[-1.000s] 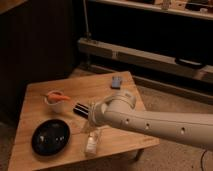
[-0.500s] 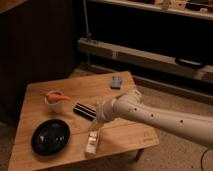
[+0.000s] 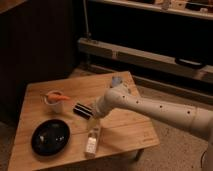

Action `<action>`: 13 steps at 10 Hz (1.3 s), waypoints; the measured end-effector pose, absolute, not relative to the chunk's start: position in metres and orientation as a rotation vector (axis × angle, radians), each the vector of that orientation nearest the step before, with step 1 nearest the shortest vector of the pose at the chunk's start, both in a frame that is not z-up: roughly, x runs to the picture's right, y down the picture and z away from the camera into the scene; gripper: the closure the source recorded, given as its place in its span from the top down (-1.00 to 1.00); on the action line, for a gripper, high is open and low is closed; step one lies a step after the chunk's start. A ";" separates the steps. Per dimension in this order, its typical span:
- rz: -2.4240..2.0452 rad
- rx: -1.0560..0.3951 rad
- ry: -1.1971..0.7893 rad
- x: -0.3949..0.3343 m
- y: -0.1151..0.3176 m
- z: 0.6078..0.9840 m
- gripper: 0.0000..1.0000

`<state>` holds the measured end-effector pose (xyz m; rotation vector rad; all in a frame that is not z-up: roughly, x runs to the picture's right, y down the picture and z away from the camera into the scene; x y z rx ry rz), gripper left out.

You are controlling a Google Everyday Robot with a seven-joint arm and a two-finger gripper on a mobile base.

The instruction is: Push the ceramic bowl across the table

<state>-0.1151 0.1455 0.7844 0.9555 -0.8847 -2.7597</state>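
Note:
The ceramic bowl (image 3: 50, 136), wide, black and glossy, sits on the front left part of the light-wood table (image 3: 125, 127). My white arm reaches in from the right. Its end, with the gripper (image 3: 90, 113), hangs low over the table's middle, to the right of the bowl and a little behind it, apart from the rim. A dark block (image 3: 82, 109) lies right at the gripper's tip; whether it belongs to the gripper I cannot tell.
A small white bowl with orange items (image 3: 55, 98) stands behind the black bowl. A pale bottle-like object (image 3: 92, 140) lies near the front edge, right of the bowl. A blue-grey item (image 3: 116, 80) sits at the table's back right. Dark shelving stands behind.
The arm's upper part has lifted and swung slightly; its end has come down and shifted a little over the table's middle. The black bowl has not moved.

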 end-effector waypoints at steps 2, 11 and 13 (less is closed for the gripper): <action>-2.763 1.008 -0.935 -0.133 0.156 0.790 0.50; -2.818 1.096 -1.146 -0.204 0.211 0.806 0.50; -2.816 1.106 -1.203 -0.211 0.220 0.809 0.50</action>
